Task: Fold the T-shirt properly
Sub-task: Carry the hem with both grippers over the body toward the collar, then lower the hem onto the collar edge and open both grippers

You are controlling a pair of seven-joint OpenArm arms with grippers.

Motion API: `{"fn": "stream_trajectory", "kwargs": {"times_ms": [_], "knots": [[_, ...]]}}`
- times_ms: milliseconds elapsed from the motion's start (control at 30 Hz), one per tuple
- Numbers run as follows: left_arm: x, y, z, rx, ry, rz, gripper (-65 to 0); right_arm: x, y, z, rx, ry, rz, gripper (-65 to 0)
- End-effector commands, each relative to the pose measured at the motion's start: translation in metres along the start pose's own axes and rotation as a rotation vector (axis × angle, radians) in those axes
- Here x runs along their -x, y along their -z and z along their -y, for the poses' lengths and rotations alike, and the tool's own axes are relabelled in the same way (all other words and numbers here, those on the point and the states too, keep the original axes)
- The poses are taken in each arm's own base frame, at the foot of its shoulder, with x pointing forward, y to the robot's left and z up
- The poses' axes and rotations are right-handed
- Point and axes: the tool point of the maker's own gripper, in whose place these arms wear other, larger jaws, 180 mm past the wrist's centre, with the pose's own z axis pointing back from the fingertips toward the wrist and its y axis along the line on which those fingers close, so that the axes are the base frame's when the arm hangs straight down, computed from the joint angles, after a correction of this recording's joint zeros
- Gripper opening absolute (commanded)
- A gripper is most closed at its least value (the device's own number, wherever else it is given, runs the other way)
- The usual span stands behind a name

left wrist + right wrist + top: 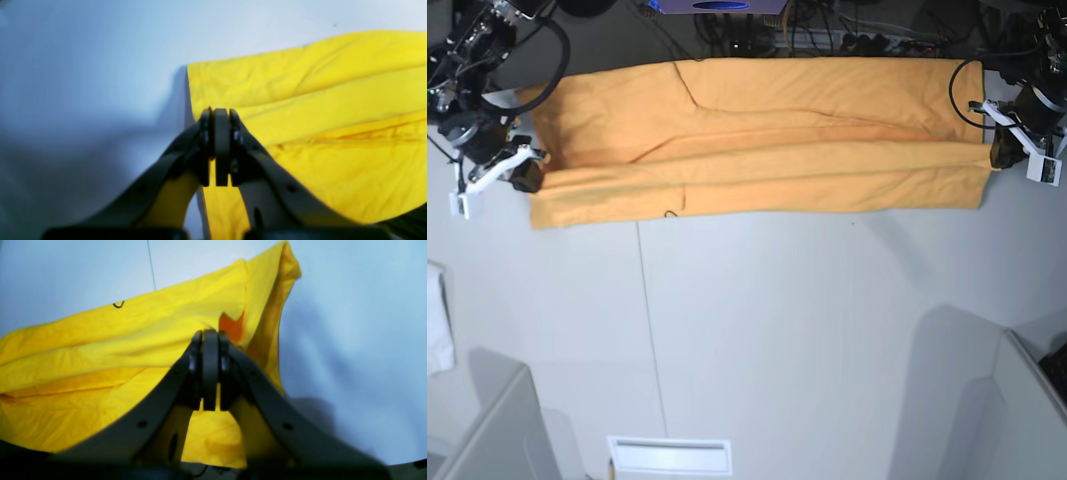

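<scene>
The T-shirt [757,150] lies stretched as a long orange band along the far side of the white table [807,320], with lengthwise folds running through it. In the base view my right gripper [527,172] is at the band's left end and my left gripper [999,152] at its right end. The left wrist view shows the left gripper [220,115] shut on the T-shirt [317,100] at its end edge, with cloth passing under the fingers. In the right wrist view the right gripper [210,336] is likewise shut on the T-shirt [116,340] near a bunched corner.
A white cloth [435,320] hangs at the left edge. Grey bins stand at the near left [487,420] and near right [1017,410] corners. Cables [857,30] crowd the back edge behind the shirt. A white slot plate [669,455] sits at the front.
</scene>
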Motion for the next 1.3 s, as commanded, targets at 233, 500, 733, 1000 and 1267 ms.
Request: {"fn": "stream_trajectory", "kwargs": {"times_ms": [233, 500, 733, 1000, 1267], "knots": [[0.005, -0.008, 0.001, 0.005, 0.023, -0.01, -65.0, 0.005, -0.006, 0.006, 0.019, -0.004, -0.002, -65.0], [0.013, -0.009, 0.0, 0.002, 0.021, -0.032, -65.0, 0.028, -0.01, 0.012, 0.035, 0.007, -0.058, -65.0], [0.014, -0.007, 0.002, 0.002, 0.003, -0.026, -65.0, 0.043, -0.013, 0.015, 0.045, 0.018, -0.095, -65.0], [0.021, -0.007, -0.007, -0.053, 0.055, -0.066, -65.0, 0.049, -0.013, 0.018, 0.048, 0.028, -0.115, -65.0], [0.024, -0.008, -0.009, -0.067, 0.05, -0.071, -65.0, 0.054, -0.014, 0.021, 0.066, 0.074, -0.127, -65.0]]}}
